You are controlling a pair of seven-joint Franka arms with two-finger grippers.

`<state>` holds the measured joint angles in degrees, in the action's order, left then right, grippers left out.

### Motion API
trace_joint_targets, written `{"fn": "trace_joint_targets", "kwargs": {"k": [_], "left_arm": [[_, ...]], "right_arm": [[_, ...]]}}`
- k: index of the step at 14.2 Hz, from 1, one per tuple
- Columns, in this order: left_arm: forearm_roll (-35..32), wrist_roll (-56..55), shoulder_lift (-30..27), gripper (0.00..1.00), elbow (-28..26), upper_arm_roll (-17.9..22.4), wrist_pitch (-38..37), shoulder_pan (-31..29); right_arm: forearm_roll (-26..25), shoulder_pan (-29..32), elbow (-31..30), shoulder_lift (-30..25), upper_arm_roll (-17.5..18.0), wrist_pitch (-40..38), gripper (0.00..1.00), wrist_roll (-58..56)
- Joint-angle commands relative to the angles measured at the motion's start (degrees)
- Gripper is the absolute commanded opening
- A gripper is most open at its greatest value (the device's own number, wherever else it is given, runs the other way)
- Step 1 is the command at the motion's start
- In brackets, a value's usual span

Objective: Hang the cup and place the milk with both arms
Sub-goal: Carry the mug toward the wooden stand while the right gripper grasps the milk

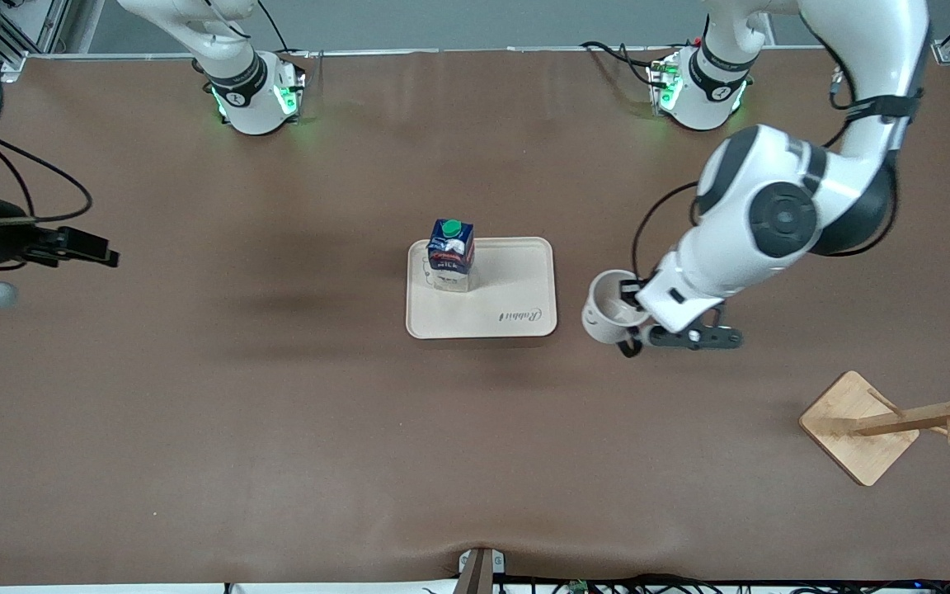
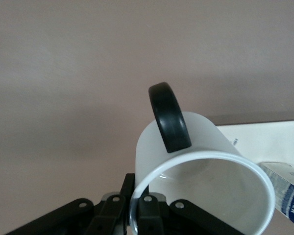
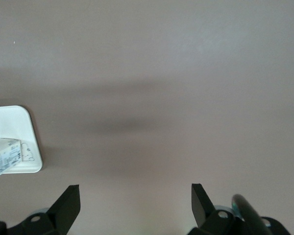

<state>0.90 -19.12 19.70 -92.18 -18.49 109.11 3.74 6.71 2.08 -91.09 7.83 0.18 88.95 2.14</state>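
Left arm bent low, left gripper (image 1: 636, 326) over bare table beside tray (image 1: 524, 318), clenched on rim of cup (image 1: 607, 309), tilted, handle (image 2: 169, 117) outward. Right gripper (image 3: 135, 205) released, moving over right arm's table end. Milk (image 1: 451, 254) upright on tray. Smiley face hidden; rack (image 1: 895, 421) partly cut off.

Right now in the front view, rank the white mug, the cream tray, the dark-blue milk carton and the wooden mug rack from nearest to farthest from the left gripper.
1. White mug: held in the left gripper, beside the tray.
2. Cream tray: mid-table, toward the right arm's end from the mug.
3. Dark-blue milk carton: standing on the tray's corner nearest the right arm's base.
4. Wooden mug rack: at the left arm's end, nearer the front camera.
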Motion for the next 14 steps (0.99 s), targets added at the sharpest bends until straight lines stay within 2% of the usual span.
{"fn": "trace_joint_targets", "kwargs": {"k": [1,4,6,9,12,14], "left_arm": [[-0.6,4.2,-1.7,0.0,0.6,-0.4,-1.4,-4.0],[-1.1,8.2,-1.9,0.0,1.5,-0.3,-1.4,-7.3],[-2.8,9.3,-1.9,0.0,2.7,-0.2,-1.4,-9.0],[-5.6,13.3,-1.7,0.0,4.1,-0.1,-1.4,-11.3],[-6.1,19.1,-0.6,0.0,6.2,-0.1,-1.4,-14.4],[-6.1,23.0,-0.5,0.0,7.3,0.1,-1.4,-15.2]], "right_arm": [[2.0,-7.1,-1.1,-1.2,0.1,-1.1,1.0,14.1],[3.5,-19.4,-1.4,-0.3,0.1,1.6,1.0,29.2],[5.0,-25.9,-1.8,2.3,0.0,6.7,1.0,35.8],[4.5,-36.2,-1.9,8.4,-0.1,18.7,1.0,49.4],[1.0,-40.2,-2.2,11.8,-0.2,19.9,1.0,51.8],[0.9,-41.5,-2.2,12.6,-0.2,22.1,1.0,54.0]]}}
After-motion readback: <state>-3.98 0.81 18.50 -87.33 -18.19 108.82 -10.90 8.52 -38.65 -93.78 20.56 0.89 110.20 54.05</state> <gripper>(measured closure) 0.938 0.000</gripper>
